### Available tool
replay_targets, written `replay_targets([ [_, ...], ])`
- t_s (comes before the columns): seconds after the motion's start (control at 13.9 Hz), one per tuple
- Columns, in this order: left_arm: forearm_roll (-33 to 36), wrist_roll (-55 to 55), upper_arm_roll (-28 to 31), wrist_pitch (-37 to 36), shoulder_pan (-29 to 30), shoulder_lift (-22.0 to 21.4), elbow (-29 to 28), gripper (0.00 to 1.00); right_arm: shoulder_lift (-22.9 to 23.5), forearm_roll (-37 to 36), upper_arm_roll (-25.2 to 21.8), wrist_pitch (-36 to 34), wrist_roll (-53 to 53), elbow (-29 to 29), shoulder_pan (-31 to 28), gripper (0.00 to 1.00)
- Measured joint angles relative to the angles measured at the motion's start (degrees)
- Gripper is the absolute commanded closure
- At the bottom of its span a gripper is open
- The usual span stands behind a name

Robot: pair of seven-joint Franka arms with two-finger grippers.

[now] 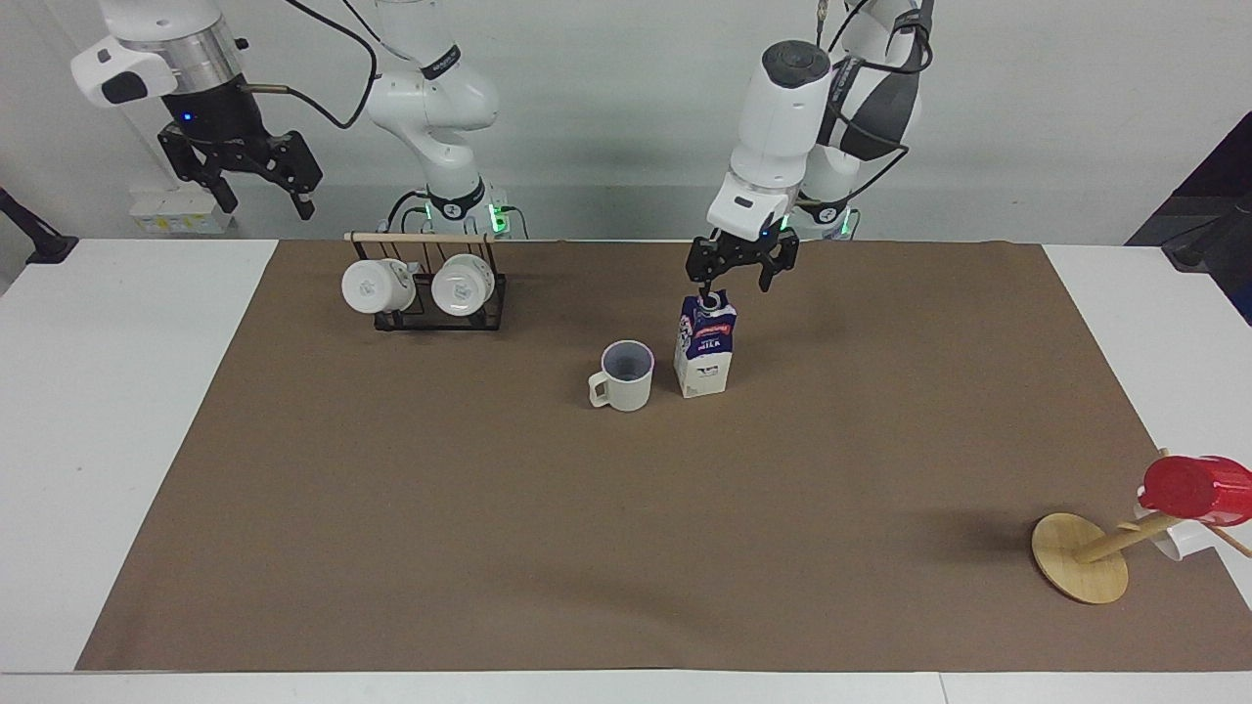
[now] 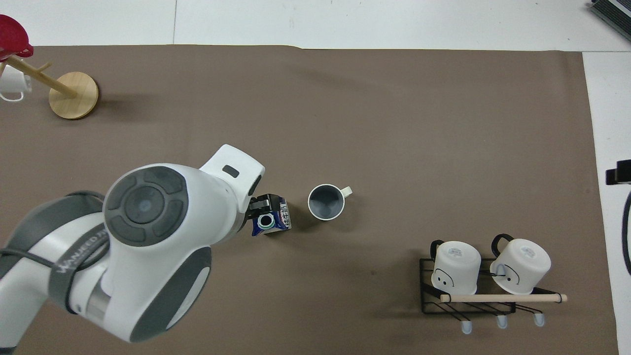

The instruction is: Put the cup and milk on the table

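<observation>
**benchguy:** So what's the surface like? Looks like a white table (image 1: pixel 117 411) with a big brown sheet (image 1: pixel 626 548) covering most of it, plain grey wall at the robots' end.

**mugfan:** Yep. The milk (image 1: pixel 706 347) stands upright on the sheet about mid-table, and the cup (image 1: pixel 624 376) sits upright just beside it toward the right arm's end, not touching, handle pointing toward that end too. A black wire rack (image 1: pixel 440 293) with two white mugs (image 1: pixel 370 285) hung on it sits nearer the robots than the cup. Way out at the left arm's end, farther from the robots, a wooden mug tree (image 1: pixel 1081 557) carries a red cup (image 1: pixel 1185 486).

**benchguy:** And the arms?

**mugfan:** The left gripper (image 1: pixel 740 284) hangs straight down right over the milk, fingers spread wide, gripping nothing, one fingertip just above the carton's cap. In the overhead view that arm's big wrist covers part of the carton (image 2: pixel 270 222). The right gripper (image 1: pixel 256 191) is raised high off the table near the rack's end, pointing down, fingers apart and empty; that arm is moving up
</observation>
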Motion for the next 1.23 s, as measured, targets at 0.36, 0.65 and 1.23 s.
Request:
replay_targets([
  [0.36,-1.3,7.6,0.3,-6.9,7.3,-0.5,4.3,0.0,-0.4,0.0,0.9,-0.3,0.0,-1.4,0.0,0.0],
  [0.65,0.2,23.7,0.6,-12.1,17.1,-2.6,7.1,0.0,-0.5,0.0,1.3,-1.1,0.0,-1.8,0.0,0.0],
  [1.23,1.9,32.6,1.5,-17.4,23.9,-3.3,12.7,0.0,-1.0,0.0,2.0,-1.8,0.0,-1.8,0.0,0.0],
])
